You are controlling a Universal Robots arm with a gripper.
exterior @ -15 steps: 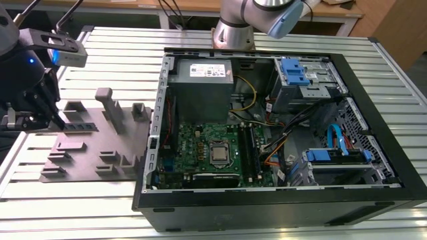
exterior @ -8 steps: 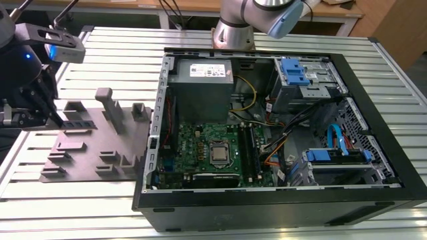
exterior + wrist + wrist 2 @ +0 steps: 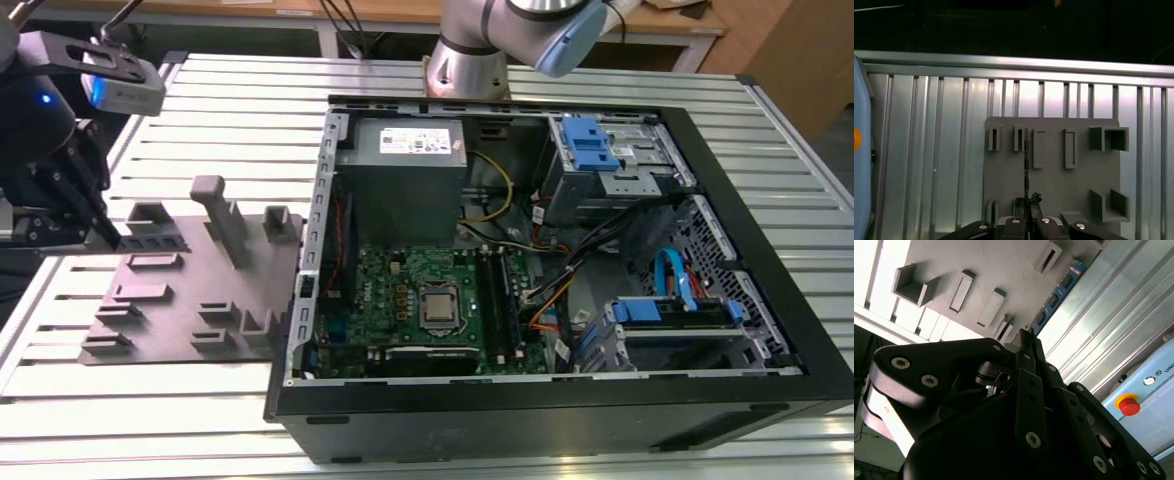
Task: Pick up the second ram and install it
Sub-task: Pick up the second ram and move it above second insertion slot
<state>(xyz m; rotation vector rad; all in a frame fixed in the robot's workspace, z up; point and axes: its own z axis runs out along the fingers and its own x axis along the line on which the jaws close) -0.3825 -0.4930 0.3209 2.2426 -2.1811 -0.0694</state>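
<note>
**Robot arm** [image 3: 470,58], far side of the scene: silver-grey cylindrical segments with a smooth metallic sheen. One joint is closed by a rounded light-blue cap [image 3: 577,40].

**Wrist assembly**, at the exterior view's left: a black housing [image 3: 40,135] carrying a small glowing blue indicator light [image 3: 47,98]. A grey box-shaped camera unit [image 3: 123,82] with a darker front is mounted above it.

**Pincer** [image 3: 1026,337]: matte-black, flat, angular links that taper to narrow tips. The links are fastened with silver socket-head screws [image 3: 1033,440] seated in round recesses. In the first wrist view, the same black links [image 3: 1030,220] appear with a row of bright screw heads [image 3: 1042,220].
</note>
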